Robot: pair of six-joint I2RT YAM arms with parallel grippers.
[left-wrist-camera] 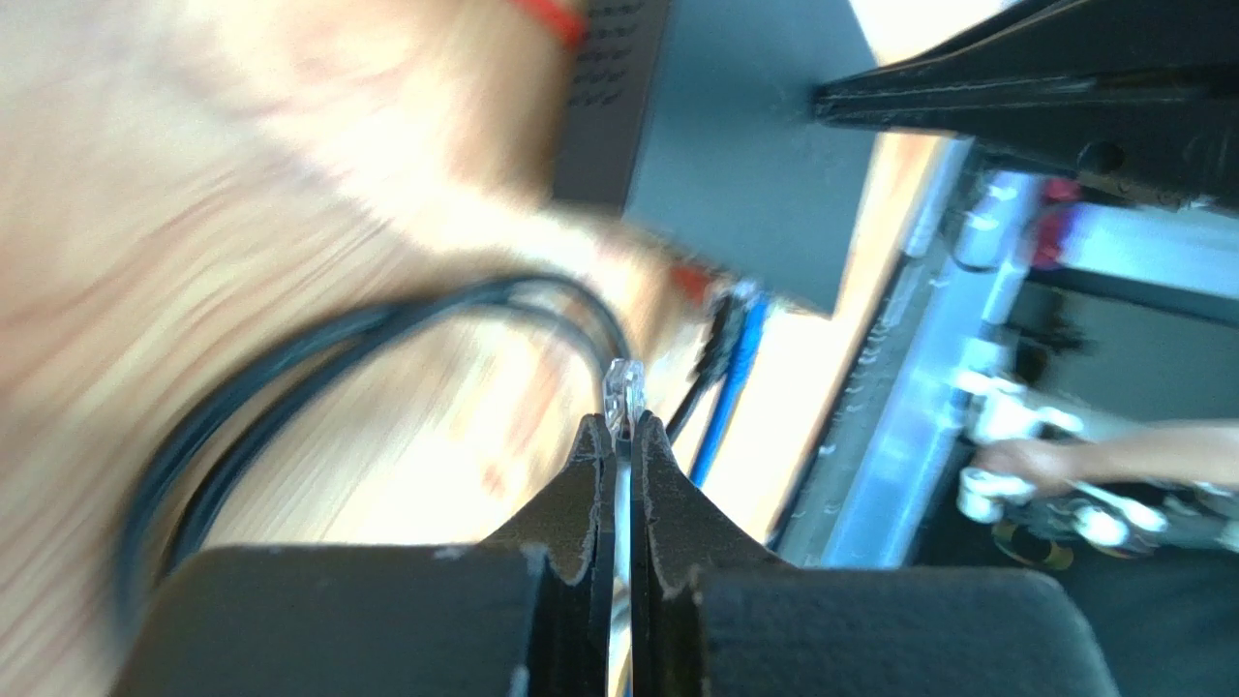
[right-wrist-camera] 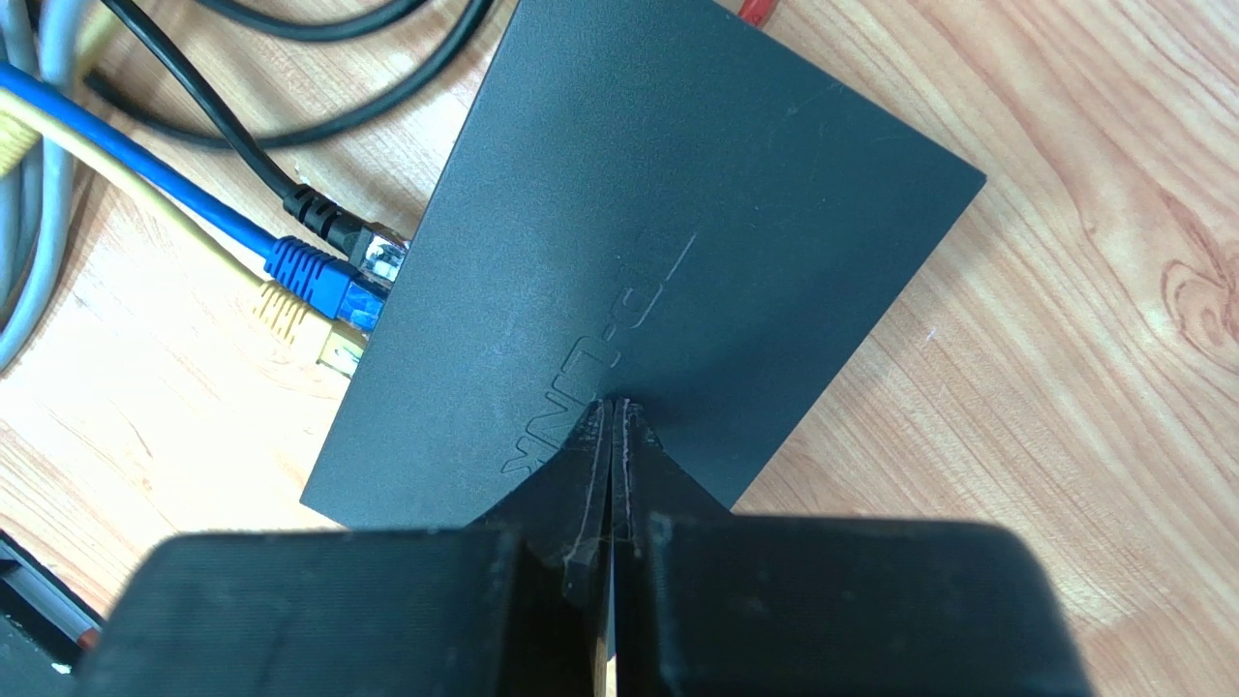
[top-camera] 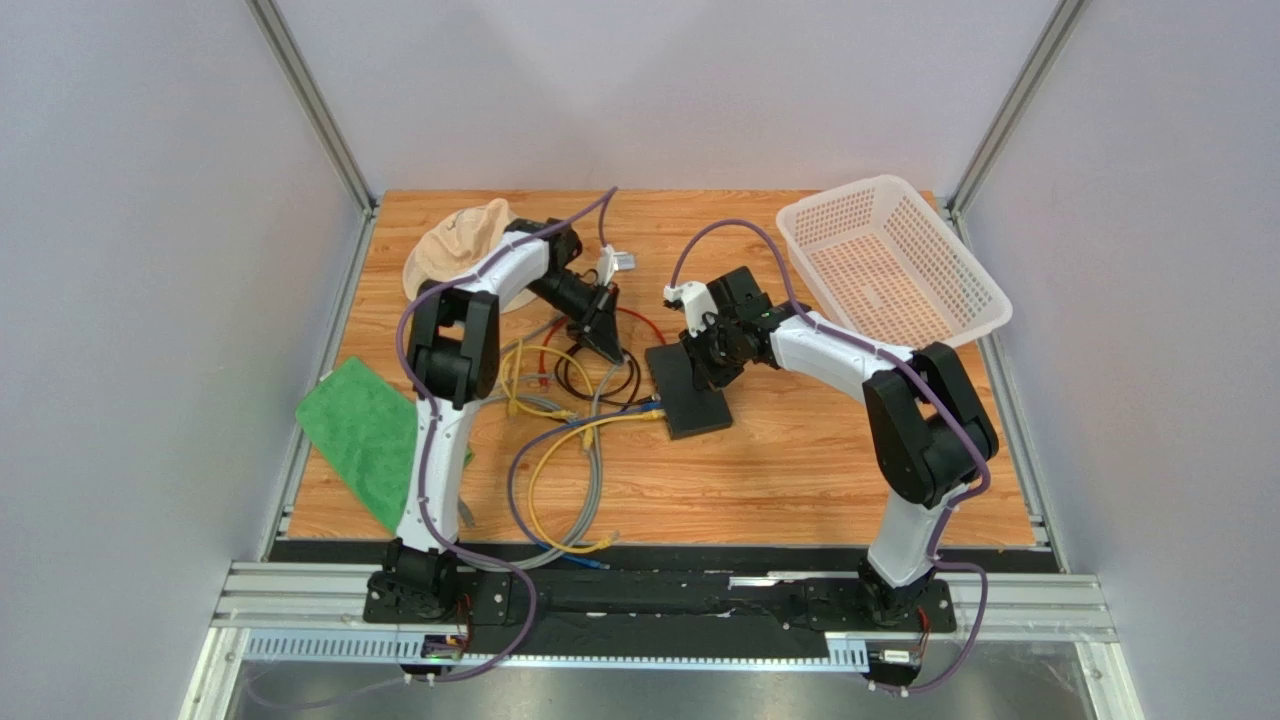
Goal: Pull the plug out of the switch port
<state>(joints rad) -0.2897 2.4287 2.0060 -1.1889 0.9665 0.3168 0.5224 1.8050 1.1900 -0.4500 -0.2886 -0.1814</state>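
So the right end effector (right-wrist-camera: 612, 414) is sitting fully closed, its tips pressing down on top of the switch (right-wrist-camera: 684, 218). It's pinning the box, not gripping it. The switch is lying flat around the middle of the surface (right-wrist-camera: 1105, 363).

The left end effector (left-wrist-camera: 623, 426) is pinching shut on a clear plug (left-wrist-camera: 626, 386). That plug is hanging apart from the box, so I'm guessing it's already out.

The blue plug (right-wrist-camera: 313, 273), black plug (right-wrist-camera: 342, 230) and yellow plug (right-wrist-camera: 309, 331) are sitting along the switch's port edge, with their cables running out toward the left arm's side. That edge is facing the left arm, making it the nearer one. I'm thinking any pull is going along the plug's long axis, straight away from the box.
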